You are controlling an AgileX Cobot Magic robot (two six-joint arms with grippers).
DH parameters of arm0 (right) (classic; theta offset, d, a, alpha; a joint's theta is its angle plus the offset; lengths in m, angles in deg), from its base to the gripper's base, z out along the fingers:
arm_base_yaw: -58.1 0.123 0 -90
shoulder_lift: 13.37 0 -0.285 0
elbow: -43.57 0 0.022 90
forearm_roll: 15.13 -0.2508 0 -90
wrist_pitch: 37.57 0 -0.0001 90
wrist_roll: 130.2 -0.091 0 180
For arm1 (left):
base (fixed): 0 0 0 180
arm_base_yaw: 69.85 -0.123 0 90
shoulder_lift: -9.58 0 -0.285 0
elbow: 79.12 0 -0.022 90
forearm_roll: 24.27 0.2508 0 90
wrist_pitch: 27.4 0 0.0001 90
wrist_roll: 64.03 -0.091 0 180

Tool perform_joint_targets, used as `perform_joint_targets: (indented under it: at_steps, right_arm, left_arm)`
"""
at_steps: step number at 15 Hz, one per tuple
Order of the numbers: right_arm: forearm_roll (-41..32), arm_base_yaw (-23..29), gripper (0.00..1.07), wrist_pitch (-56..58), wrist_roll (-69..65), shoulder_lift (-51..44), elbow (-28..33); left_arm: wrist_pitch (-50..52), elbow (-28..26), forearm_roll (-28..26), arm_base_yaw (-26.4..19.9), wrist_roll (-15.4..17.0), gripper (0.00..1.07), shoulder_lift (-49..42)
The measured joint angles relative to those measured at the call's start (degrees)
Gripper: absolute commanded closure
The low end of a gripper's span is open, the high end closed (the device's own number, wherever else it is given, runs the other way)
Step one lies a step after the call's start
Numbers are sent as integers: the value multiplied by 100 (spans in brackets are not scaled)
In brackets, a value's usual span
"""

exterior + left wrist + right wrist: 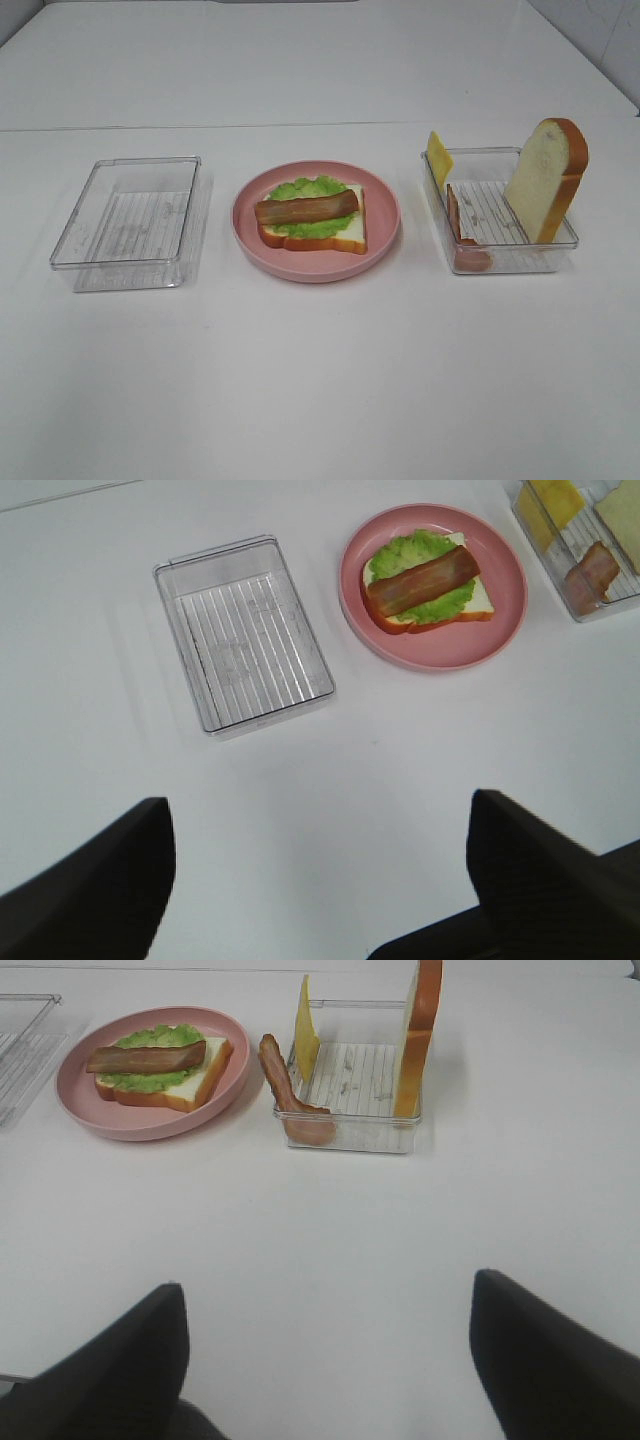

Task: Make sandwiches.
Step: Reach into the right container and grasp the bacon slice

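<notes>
One sandwich [312,218] lies on the pink plate [250,215]. It has white bread [345,232] with a brown crust, green lettuce [300,190] on that, and bacon [305,209] on top. The left claw [320,815] and the right claw [330,1295] are both wide open. They hold nothing and touch nothing. The left tray [120,264] sits left of the plate. The right tray [520,246], right of the plate, holds three things. Yellow cheese [439,155] leans in a corner. Spare bacon [462,235] slumps on the wall nearest the plate. Tall bread [547,180] stands up on the side away from the plate.
</notes>
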Motion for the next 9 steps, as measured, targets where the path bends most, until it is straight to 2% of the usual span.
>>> perform_joint_targets:
  at_steps: [4,5,6,9]
  right_arm:
    - [0,0,34,0,0,0,0]
    - [0,0,34,0,0,0,0]
    - [0,0,34,0,0,0,0]
    - [0,0,34,0,0,0,0]
  left_arm:
    - [0,1278,0,0,-120,30,-1828]
    - [0,1427,0,0,-120,30,-2086]
    - [0,1960,0,0,-120,30,-2807]
    - [-11,2945,0,0,-120,30,-4291]
